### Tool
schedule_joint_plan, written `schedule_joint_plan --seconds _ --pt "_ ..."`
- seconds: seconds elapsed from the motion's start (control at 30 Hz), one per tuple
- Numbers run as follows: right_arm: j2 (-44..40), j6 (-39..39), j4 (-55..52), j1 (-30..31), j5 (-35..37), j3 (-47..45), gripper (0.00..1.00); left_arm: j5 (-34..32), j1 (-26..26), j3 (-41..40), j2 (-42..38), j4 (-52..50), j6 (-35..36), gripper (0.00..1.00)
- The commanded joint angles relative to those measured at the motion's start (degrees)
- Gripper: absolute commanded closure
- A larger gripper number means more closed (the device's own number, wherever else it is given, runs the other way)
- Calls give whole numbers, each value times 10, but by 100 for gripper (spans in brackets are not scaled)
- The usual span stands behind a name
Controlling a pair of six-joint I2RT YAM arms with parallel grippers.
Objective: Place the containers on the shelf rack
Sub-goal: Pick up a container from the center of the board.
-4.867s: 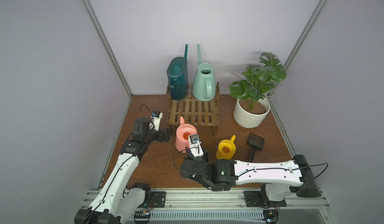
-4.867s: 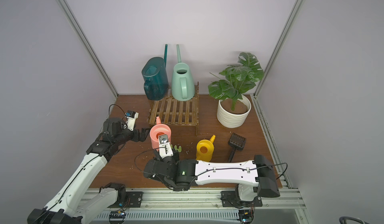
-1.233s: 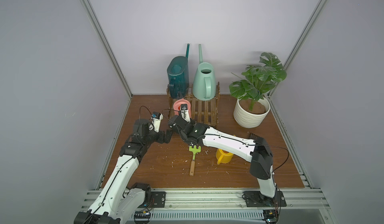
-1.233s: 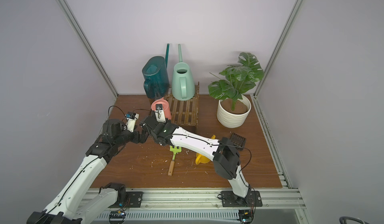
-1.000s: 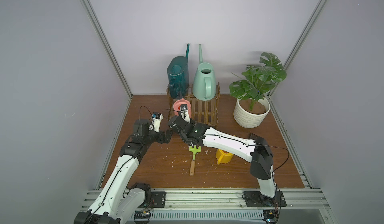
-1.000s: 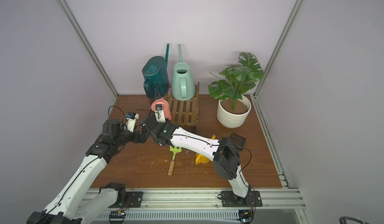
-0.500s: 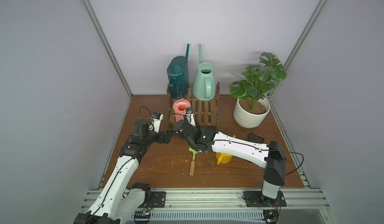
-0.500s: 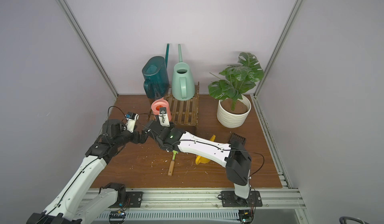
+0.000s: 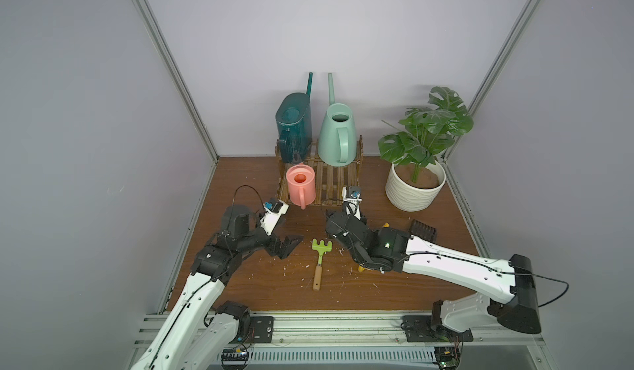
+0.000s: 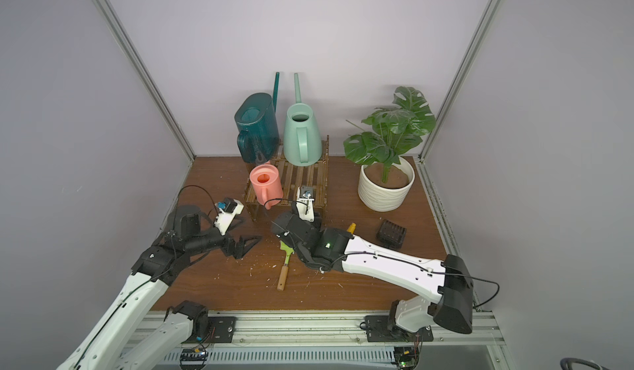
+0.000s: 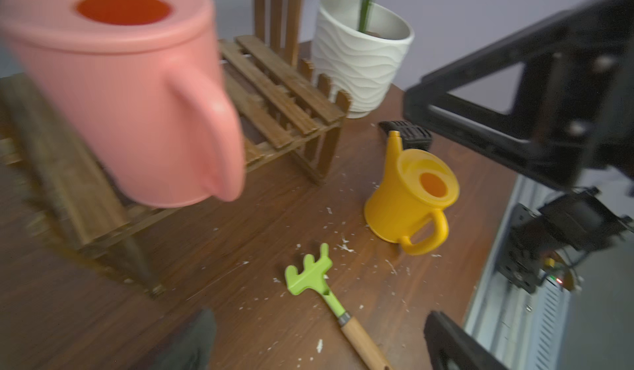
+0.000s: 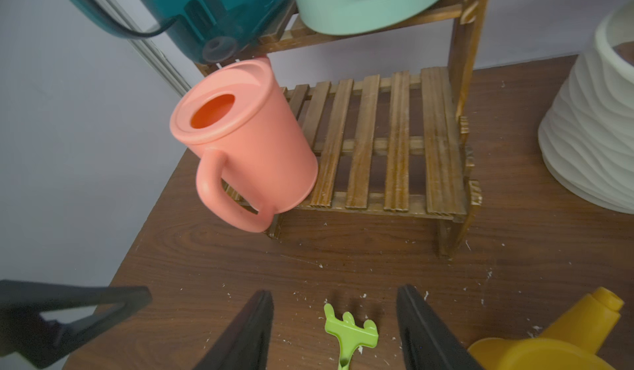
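Right wrist view: right gripper (image 12: pixel 335 291) gapes empty, pink can (image 12: pixel 247 138) on shelf rack (image 12: pixel 394 138); yellow can (image 12: pixel 549 347) next, likely by its handle.

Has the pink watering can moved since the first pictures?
Yes. The pink watering can went from the table in front of the rack, farther back and up, onto the left end of the rack's lower shelf.

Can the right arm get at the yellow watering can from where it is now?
Probably yes. The right gripper is open and empty, and the yellow watering can stands upright close beside it, nothing between. The can sits partly under the arm, so it likely must back off first.
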Motion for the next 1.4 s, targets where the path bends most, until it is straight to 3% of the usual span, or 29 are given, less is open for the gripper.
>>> schedule_joint_plan --seconds 0.0,0.33,0.53,0.67,0.93,1.13,1.37 --pt "-46 30 -42 -20 24 -31 38 28 -58 24 19 -21 4 3" --pt "-175 31 -64 -138 4 -140 32 19 -229 70 122 -20 22 3" --pt "-243 5 -55 -232 -34 -201 21 -5 -331 97 219 -14 61 1" --pt "-269 -18 -48 -281 -55 -224 14 -44 -381 114 292 9 45 1" --pt "-315 -26 -47 -323 -65 -252 8 -188 -427 114 392 162 -87 0" --pt "-323 -34 -47 -338 -78 -256 7 -277 -480 121 462 207 -131 1" --pt "-343 -26 -50 -339 -83 -264 7 -383 -487 139 519 222 -133 11"
